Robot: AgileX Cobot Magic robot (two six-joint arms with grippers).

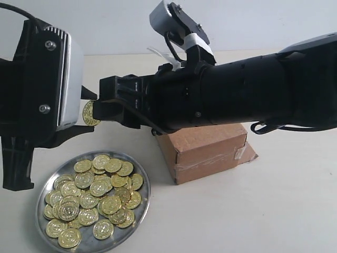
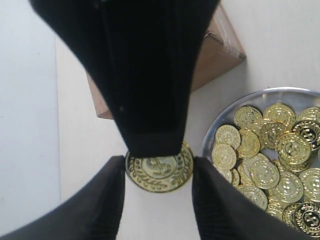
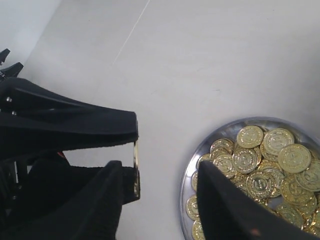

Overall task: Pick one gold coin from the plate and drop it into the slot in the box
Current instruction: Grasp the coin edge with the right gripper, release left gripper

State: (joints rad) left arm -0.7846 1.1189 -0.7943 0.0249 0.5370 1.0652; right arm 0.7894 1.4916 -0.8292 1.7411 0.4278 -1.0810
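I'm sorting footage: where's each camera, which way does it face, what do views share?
Exterior: off the arms, looking down at table, plate, box; left arm, right arm show.
Left wrist: on left arm, looking past left gripper at the coin it holds.
Right wrist: on right arm, looking past open right gripper at that coin.
Shared: all three show coin and plate.
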